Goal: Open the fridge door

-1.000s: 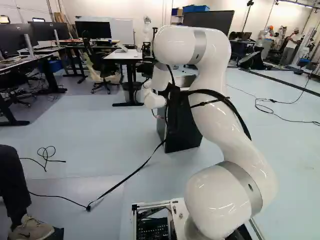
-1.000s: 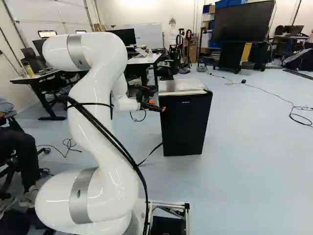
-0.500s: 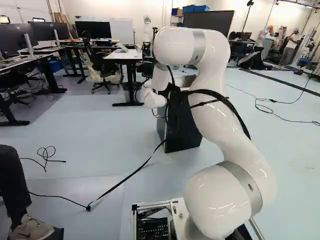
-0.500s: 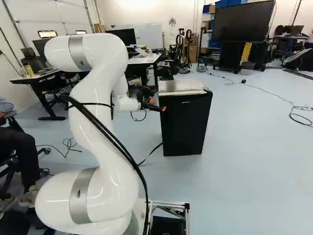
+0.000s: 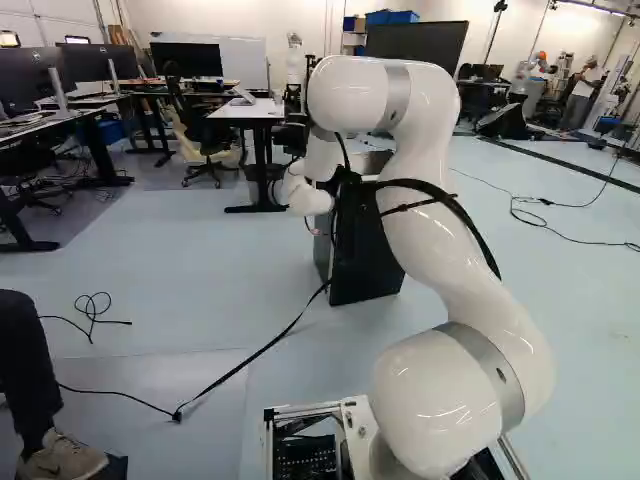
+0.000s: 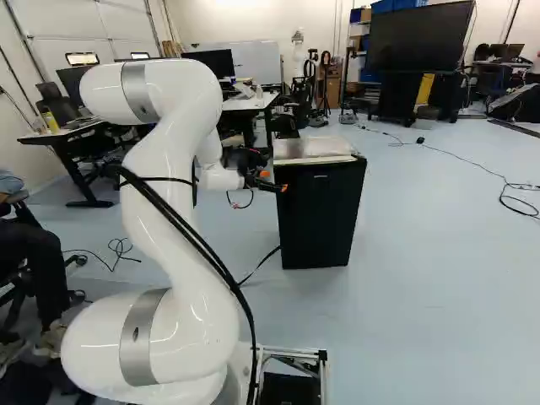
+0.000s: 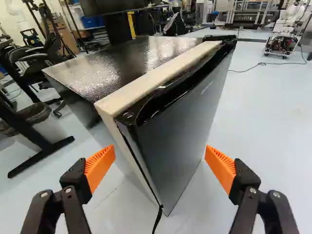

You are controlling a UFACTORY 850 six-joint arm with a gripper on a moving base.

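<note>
The fridge (image 6: 322,211) stands where we saw it a moment earlier, its door (image 7: 176,139) unmoved, and the base has stayed put too. What differs is small: in the right base view our arm (image 6: 164,215) has edged slightly to the right against its lowest joint, carrying the fingers (image 6: 270,185) with it.

We see a black, boxy fridge, upright on the floor (image 6: 422,278), right of the middle in the right base view and partly behind our arm in the left one. Its top (image 7: 114,63) is glossy and catches the light. A pale band (image 7: 153,78) runs along its front edge, and just before it lies the door, closed, with a dark recess (image 7: 168,100) along its upper edge.

In the wrist view the fridge is ahead of us, angled, with the door's near side edge between the two fingers (image 7: 246,187) — these are released, spread wide, their orange pads (image 7: 100,167) gripping nothing. Whether either one brushes the door, we cannot tell.

Farther out, a table (image 6: 245,104) stands behind the fridge, a large dark screen (image 6: 419,36) beyond, and a thin cable (image 6: 472,167) trails over the floor.
</note>
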